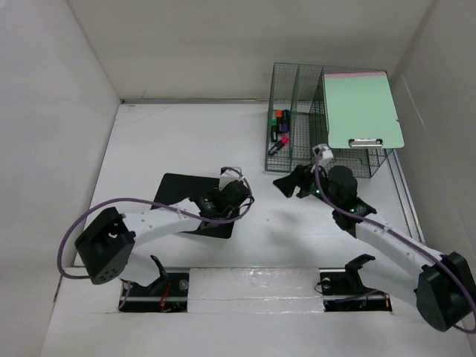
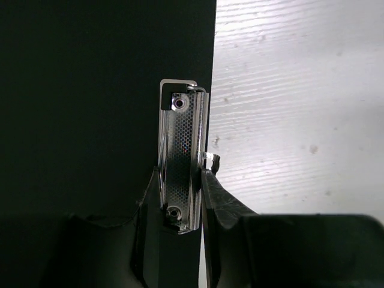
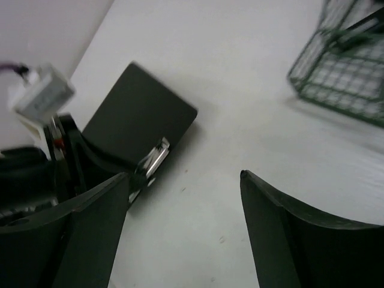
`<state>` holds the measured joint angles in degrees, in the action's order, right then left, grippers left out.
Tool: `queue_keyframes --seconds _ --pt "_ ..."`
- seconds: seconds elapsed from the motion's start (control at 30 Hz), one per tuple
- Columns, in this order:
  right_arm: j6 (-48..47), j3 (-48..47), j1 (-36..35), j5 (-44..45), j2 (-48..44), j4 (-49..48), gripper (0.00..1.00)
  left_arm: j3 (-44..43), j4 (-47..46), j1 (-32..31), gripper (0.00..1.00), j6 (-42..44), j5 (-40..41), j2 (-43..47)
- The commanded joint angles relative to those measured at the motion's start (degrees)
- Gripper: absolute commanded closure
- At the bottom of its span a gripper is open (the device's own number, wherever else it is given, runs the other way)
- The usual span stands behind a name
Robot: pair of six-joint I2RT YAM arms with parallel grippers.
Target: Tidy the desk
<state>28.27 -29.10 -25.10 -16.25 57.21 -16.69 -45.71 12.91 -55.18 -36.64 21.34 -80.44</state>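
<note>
A black clipboard is being lifted by its clip edge off the white desk, left of the middle. My left gripper is at its right edge. In the left wrist view the fingers stand on both sides of the clipboard's shiny metal clip and press against it, so the gripper is shut on the clip. My right gripper hangs open and empty over bare desk right of the clipboard. In the right wrist view it faces the clipboard.
A green wire-mesh rack stands at the back right, also showing in the right wrist view. It holds a light green clipboard and several markers. White walls border the desk on three sides.
</note>
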Motion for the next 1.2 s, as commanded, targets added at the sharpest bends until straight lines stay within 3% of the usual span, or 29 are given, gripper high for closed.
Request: queue_keyframes --seconds 0.0,0.13,0.37,0.53,0.8,0.9,0.93,1.1,1.17 --pt "0.82 -1.57 -7.84 4.01 3.25 -3.26 0.20 0.89 -0.95 -0.54 1.00 0.43 -1.21 4.23" --pt "5.72 -1.92 -12.43 3.87 11.23 -8.17 0.10 2.20 -2.36 -1.24 1.00 0.26 -2.97 6.17" --pt "13.03 -2.45 -14.35 0.52 22.48 -19.85 0.06 4.66 -6.31 -1.25 1.00 0.96 -4.91 10.12" --pt "18.38 -3.94 -17.25 2.09 27.60 -24.09 0.15 6.34 -8.33 -1.25 1.00 0.87 -8.41 11.80" --pt "22.70 -5.61 -19.11 2.02 33.75 -30.69 0.22 9.32 -11.23 -1.25 1.00 1.40 -10.89 17.15" --pt "24.63 -6.58 -19.11 1.05 36.04 -31.56 0.31 10.03 -11.94 -1.25 1.00 2.01 -10.53 18.57" --pt "26.12 -6.49 -19.11 0.52 36.65 -32.52 0.38 10.03 -11.85 -1.25 1.00 2.36 -10.53 18.66" --pt "29.38 -6.93 -19.63 -2.56 40.87 -37.53 0.58 10.21 -11.51 -1.25 1.00 3.77 -6.68 20.32" --pt "30.35 -6.67 -20.16 -2.30 41.05 -38.94 0.74 9.33 -10.89 -1.25 1.00 4.47 -5.26 20.68"
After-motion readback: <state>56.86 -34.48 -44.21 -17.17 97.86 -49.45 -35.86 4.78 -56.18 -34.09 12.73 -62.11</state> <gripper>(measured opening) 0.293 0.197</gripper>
